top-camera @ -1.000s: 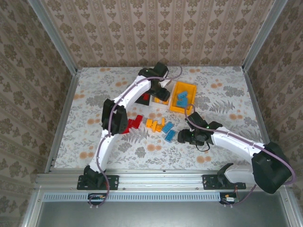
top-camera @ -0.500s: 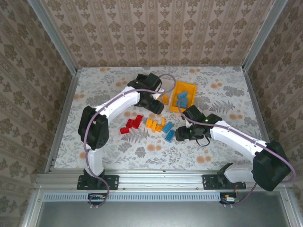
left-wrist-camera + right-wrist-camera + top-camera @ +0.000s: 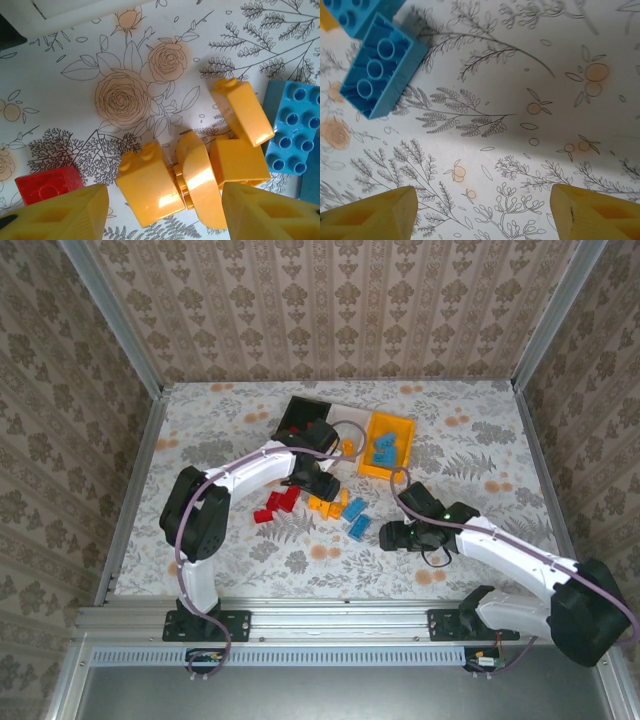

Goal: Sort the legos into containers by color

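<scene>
While its jaws stood spread with nothing clamped between them, the left gripper (image 3: 162,202) hung low over a cluster of orange legos (image 3: 150,182), its yellow fingers (image 3: 55,215) filling the bottom corners of the left wrist view. Four orange bricks lay packed together on the flower-printed surface (image 3: 125,95), two of them touching directly between the fingers. A blue lego (image 3: 292,130) sat studs-up at the right edge of that frame, and a red lego (image 3: 47,185) lay at the lower left, just beside the left finger. At the lower right of the overhead view the right gripper (image 3: 482,202) was likewise released, with only bare surface between its fingers. An overturned blue brick (image 3: 377,75) showed its hollow underside at the upper left of the right wrist view, touching a second, studs-up blue brick (image 3: 355,12) at the top corner. From above, the loose piles sat at the centre of the frame: red bricks (image 3: 275,505) to the left, orange in the middle under the left gripper (image 3: 322,485), and blue bricks (image 3: 355,520) near the right gripper (image 3: 388,535). Higher in the frame stood the containers: the black bin (image 3: 300,412), the white bin (image 3: 350,416) partly behind the left arm, and the orange-yellow bin (image 3: 400,422) with blue pieces (image 3: 385,448) inside.
</scene>
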`<state>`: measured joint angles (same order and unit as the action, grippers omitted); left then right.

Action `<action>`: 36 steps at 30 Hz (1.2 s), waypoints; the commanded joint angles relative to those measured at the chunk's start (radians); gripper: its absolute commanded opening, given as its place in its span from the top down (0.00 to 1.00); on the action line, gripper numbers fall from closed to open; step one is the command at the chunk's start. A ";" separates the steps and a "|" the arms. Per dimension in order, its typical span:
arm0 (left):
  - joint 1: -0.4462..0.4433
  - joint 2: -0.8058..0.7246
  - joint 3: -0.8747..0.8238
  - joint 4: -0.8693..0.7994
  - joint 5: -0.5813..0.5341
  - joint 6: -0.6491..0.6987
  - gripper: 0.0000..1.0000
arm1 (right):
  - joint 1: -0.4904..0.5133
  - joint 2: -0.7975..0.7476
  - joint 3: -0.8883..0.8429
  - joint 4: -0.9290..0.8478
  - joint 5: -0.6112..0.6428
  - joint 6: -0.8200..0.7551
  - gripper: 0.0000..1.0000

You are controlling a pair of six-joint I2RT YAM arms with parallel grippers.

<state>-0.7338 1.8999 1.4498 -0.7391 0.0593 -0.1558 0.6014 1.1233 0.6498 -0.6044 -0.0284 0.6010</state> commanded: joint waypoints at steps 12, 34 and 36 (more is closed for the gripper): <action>-0.006 -0.026 -0.081 0.040 -0.064 -0.058 0.41 | 0.005 -0.043 -0.016 0.037 0.042 0.126 0.28; 0.031 0.051 -0.083 0.071 -0.021 -0.082 0.43 | 0.005 -0.008 -0.013 0.064 0.019 0.126 0.28; 0.030 0.056 -0.091 0.073 -0.021 -0.085 0.44 | 0.005 -0.007 -0.012 0.063 0.019 0.127 0.28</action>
<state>-0.7052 1.9301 1.3750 -0.6670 0.0338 -0.2176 0.6014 1.1084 0.6270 -0.5476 -0.0002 0.7151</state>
